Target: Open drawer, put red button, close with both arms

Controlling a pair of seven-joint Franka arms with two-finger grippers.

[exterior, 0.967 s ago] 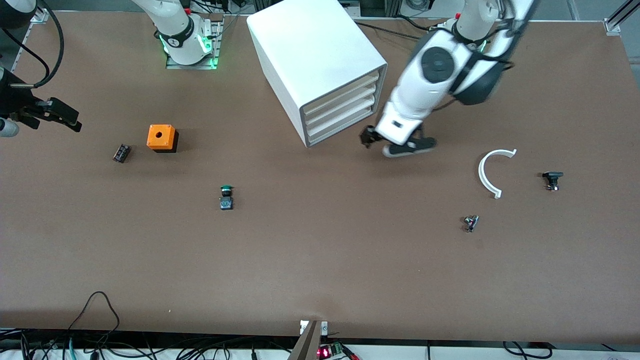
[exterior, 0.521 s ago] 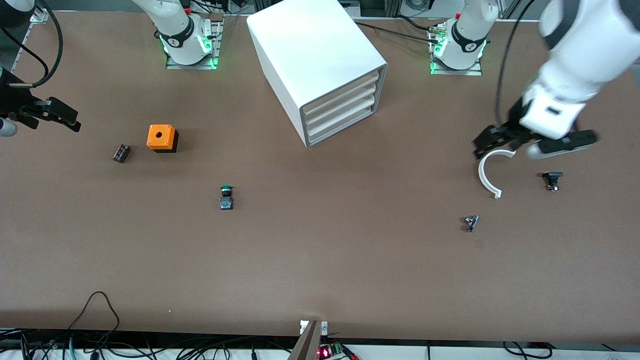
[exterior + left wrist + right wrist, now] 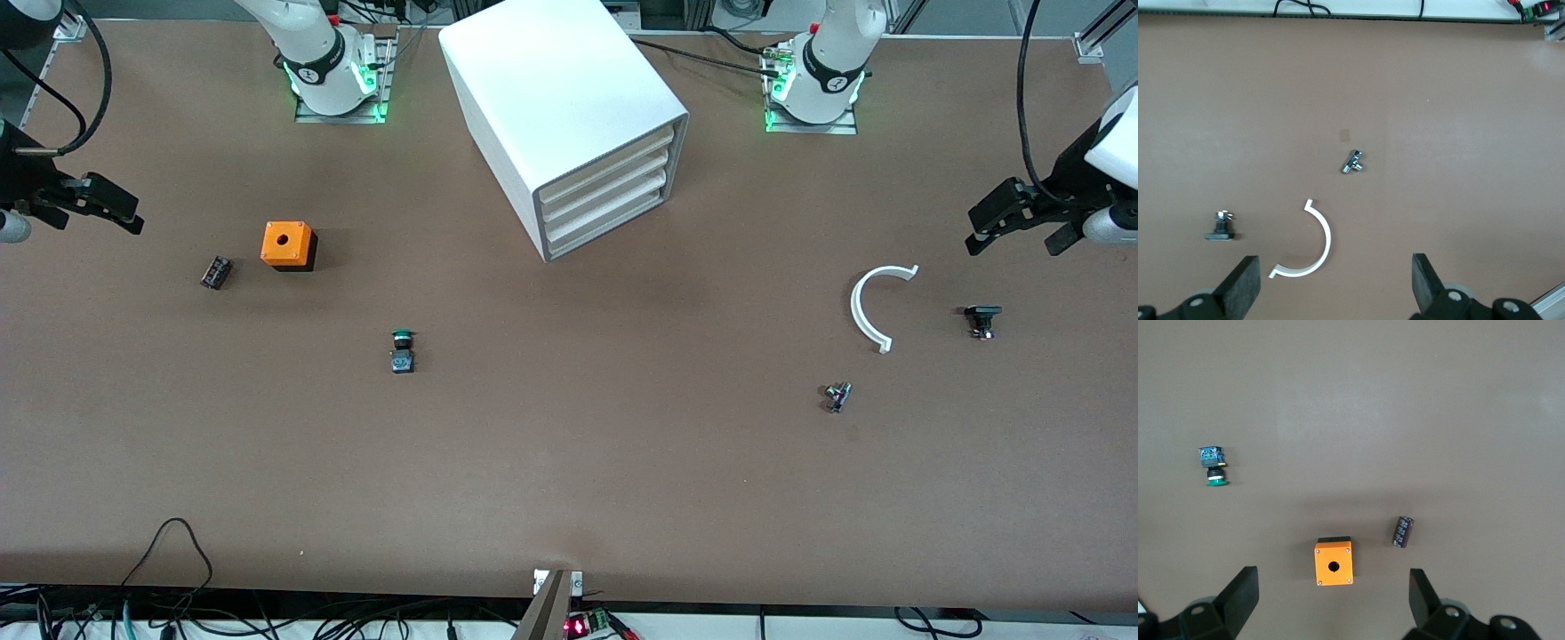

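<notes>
Jaws of both grippers stood wide apart, nothing between them. Clock bearings were read on the front view, twelve toward the robot bases.

- Left gripper [image 3: 1018,233]: in the air over the left arm's end of the table [image 3: 569,498], at about three o'clock from the cabinet [image 3: 560,89]. Empty.
- Right gripper [image 3: 93,213]: in the air over the right arm's end of the table, at about nine o'clock from the cabinet. Empty.
- Cabinet: white box between the two arm bases, its front turned toward about four o'clock. Its four drawers [image 3: 613,182] were stacked one above another, all pushed in flush. Which one the task meant could not be told.
- Red button: its place could not be told from any view.
- Green-capped button [image 3: 402,348]: on the table at seven o'clock from the cabinet, cap pointing to twelve.
- Orange box [image 3: 286,244] with a round hole on top: at eight o'clock from the cabinet. A dark cylinder [image 3: 216,271] lay just beside it at eight o'clock.
- White arc piece [image 3: 861,311]: flat on the table at four o'clock from the cabinet, under the left gripper's reach in the left wrist view.
- Small black part [image 3: 981,318]: at three o'clock from the arc, apart from it.
- Small metal fitting [image 3: 837,396]: at six o'clock from the arc, apart.
</notes>
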